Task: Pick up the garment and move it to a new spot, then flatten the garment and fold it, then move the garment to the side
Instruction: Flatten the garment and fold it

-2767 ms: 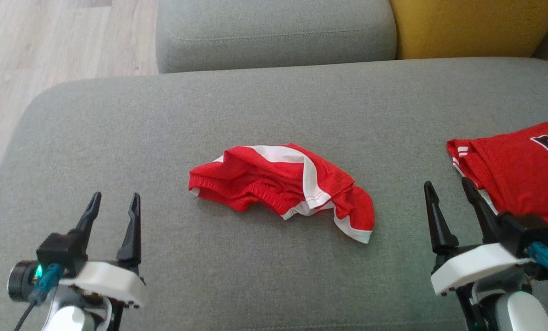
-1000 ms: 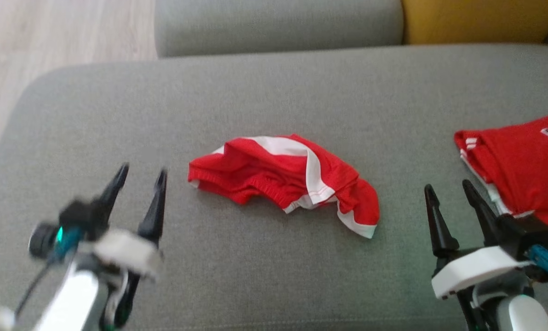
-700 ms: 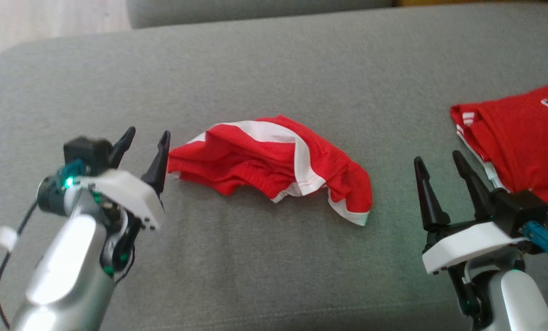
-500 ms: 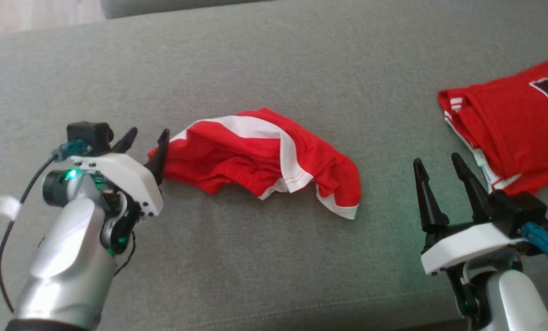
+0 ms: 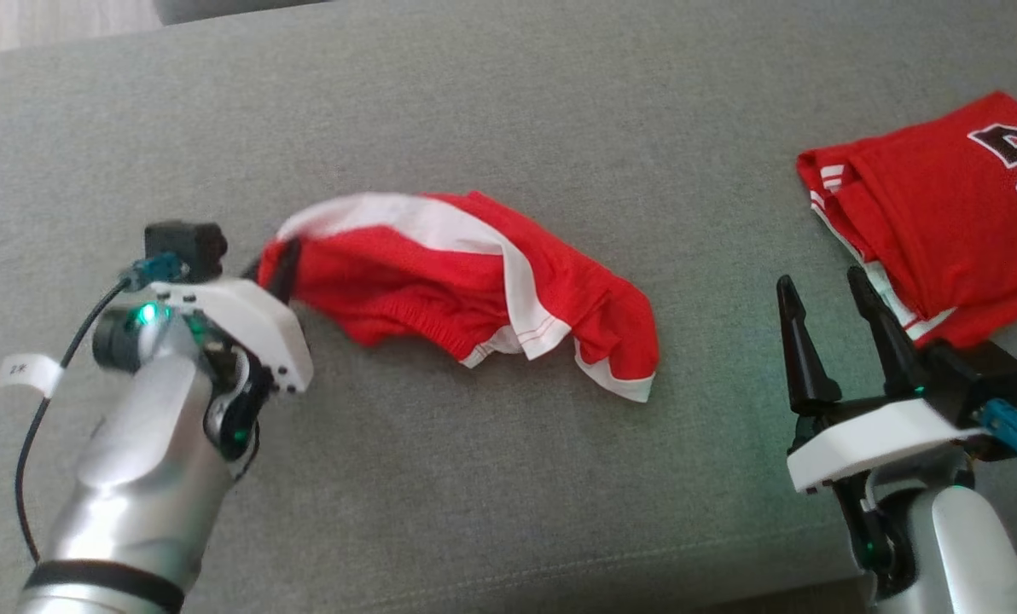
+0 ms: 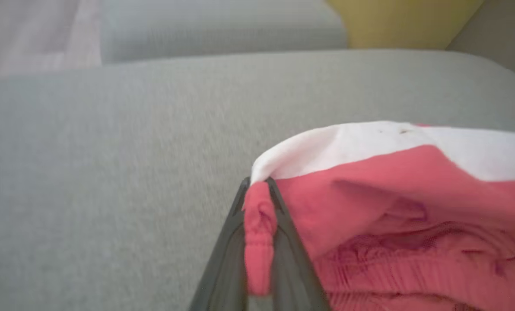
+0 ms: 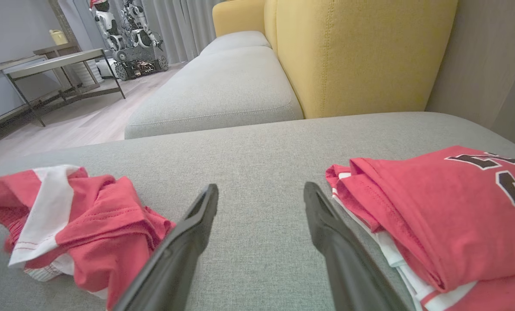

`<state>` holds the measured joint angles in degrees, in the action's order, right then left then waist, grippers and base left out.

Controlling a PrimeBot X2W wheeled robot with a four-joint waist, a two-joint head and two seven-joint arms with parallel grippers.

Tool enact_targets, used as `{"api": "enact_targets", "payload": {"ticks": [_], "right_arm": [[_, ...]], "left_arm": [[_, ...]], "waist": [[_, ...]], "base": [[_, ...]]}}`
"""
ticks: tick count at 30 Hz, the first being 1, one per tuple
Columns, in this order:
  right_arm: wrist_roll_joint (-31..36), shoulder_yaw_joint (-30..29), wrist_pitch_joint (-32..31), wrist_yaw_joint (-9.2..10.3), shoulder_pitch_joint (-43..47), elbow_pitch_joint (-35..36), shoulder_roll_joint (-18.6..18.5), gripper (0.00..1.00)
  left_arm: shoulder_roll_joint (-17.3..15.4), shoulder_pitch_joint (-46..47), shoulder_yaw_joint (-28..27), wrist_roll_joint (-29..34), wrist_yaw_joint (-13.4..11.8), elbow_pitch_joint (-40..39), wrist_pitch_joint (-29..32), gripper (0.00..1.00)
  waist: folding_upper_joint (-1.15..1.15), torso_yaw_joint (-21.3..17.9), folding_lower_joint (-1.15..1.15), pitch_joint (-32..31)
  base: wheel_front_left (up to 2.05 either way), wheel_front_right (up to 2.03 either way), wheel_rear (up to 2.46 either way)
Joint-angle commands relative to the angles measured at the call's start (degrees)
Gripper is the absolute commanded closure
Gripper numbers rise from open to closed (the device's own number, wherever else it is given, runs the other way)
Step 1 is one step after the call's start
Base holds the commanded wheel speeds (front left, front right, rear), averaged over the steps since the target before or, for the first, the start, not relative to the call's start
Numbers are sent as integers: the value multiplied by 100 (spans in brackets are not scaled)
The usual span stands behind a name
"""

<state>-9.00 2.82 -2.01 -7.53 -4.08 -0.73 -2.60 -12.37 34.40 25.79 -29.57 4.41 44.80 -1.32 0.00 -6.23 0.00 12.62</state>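
The garment (image 5: 474, 286) is a pair of red shorts with white stripes, crumpled in the middle of the grey sofa seat (image 5: 491, 111). My left gripper (image 5: 276, 263) is shut on its left end. In the left wrist view, a fold of the garment's red waistband (image 6: 257, 235) sits pinched between the two dark fingers (image 6: 283, 242). The garment (image 7: 67, 220) also lies at the left of the right wrist view. My right gripper (image 5: 833, 294) stands open over bare cushion to the right of the garment, its fingers (image 7: 192, 233) holding nothing.
A folded red jersey (image 5: 944, 196) with dark lettering lies at the right of the seat, close to my right gripper. A yellow backrest (image 7: 361, 47) rises behind. Another grey seat cushion (image 7: 223, 90) and wooden floor (image 7: 67, 121) lie beyond.
My left gripper moved in to the garment's left end and shut on its waistband, which has lifted a little. The head camera tilted down. My right gripper stayed open.
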Motion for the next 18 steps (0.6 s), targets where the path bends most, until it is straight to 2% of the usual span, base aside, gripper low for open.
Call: {"api": "enact_targets", "payload": {"ticks": [1, 5, 11, 14, 18], "right_arm": [[-37, 78, 34, 4, -135, 188, -28, 0], [-45, 24, -1, 4, -89, 203, -28, 0], [-55, -64, -60, 4, 40, 282, -28, 0], [-66, -72, -108, 4, 100, 325, -28, 0], [-79, -77, -164, 4, 124, 383, -28, 0]], "left_arm": [[-241, 364, -105, 206, -122, -304, -375, 100], [-283, 281, 45, 631, -453, -810, -1056, 100], [-396, -682, 352, 1188, -932, -2013, -1327, 100], [-458, -1315, 582, 1410, -1034, -2458, -1354, 100], [-445, -1921, 812, 1538, -1069, -2578, -1363, 100]], "waist": [[0, 56, 0, -47], [0, 175, 0, -161], [0, 336, 0, -291], [0, 400, 0, -297], [0, 478, 0, -254]], "base": [[0, 0, 0], [0, 0, 0], [0, 0, 0], [0, 0, 0], [0, 0, 0]]}}
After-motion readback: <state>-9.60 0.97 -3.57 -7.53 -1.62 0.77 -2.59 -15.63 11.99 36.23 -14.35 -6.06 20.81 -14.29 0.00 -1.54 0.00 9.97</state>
